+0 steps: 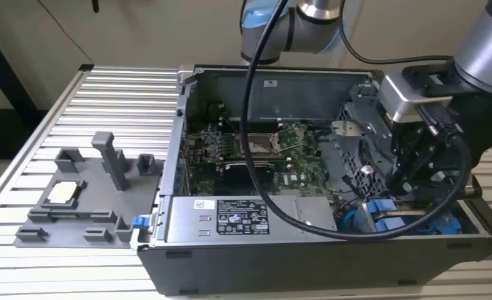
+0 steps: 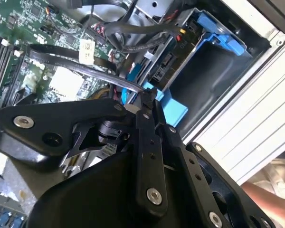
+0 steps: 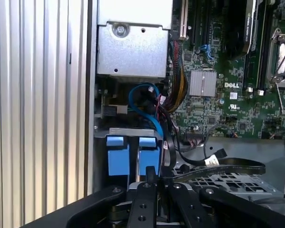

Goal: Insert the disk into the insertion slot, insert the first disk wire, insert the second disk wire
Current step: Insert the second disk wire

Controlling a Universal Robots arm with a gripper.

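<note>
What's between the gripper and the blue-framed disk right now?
A black cable, most likely. In both wrist views the gripper sits right at the disk's blue carrier in the drive cage; the cable runs right to the fingertips, which seem to hold it.

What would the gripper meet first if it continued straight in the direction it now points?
Probably the blue drive carriers in the drive cage. In both wrist views the gripper has its fingers nearly closed, pointing at the blue plastic just ahead. A black cable is right at the fingertips; depth is unclear, so contact may already exist.
</note>
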